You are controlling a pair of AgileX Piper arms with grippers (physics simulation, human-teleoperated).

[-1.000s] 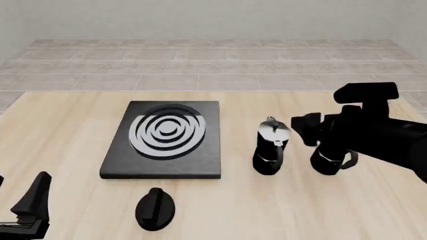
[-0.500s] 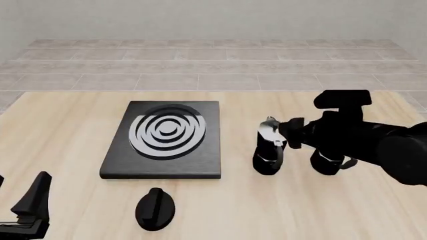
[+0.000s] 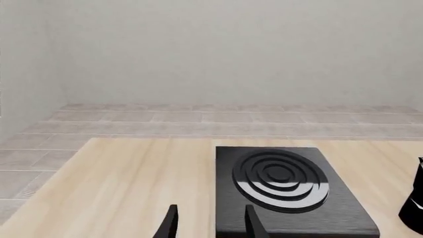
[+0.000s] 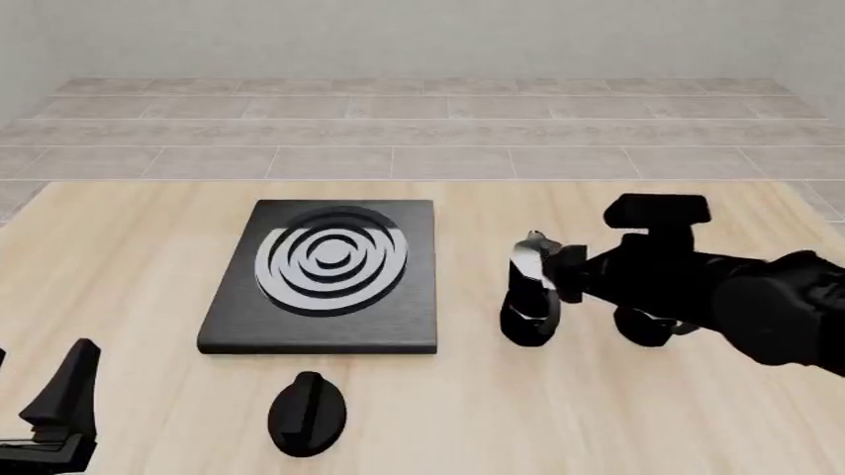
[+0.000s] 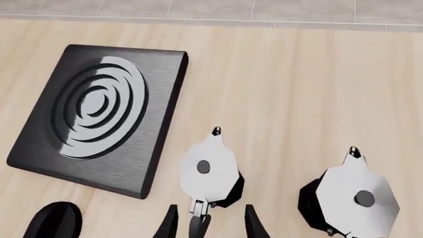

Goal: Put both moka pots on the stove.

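The stove (image 4: 324,272) is a flat black slab with silver rings, left of the table's middle. One moka pot (image 4: 531,302) stands just right of it. The other moka pot (image 4: 647,325) stands further right, mostly hidden behind my right arm. My right gripper (image 4: 555,272) hovers open at the nearer pot's upper part. In the right wrist view its fingers (image 5: 169,224) straddle the handle of that pot (image 5: 210,173), with the second pot (image 5: 353,196) beside it. My left gripper (image 4: 59,416) rests open and empty at the near left edge.
A flat black oval knob (image 4: 307,414) lies in front of the stove near the table's front edge. The left wrist view shows the stove (image 3: 284,188) ahead of my open left gripper (image 3: 209,227) and a sliver of a pot (image 3: 415,208). Tiled floor lies beyond the table.
My right arm has moved left and lower, from above the right pot to the pot nearer the stove. The pots, the stove and the left arm have not moved.
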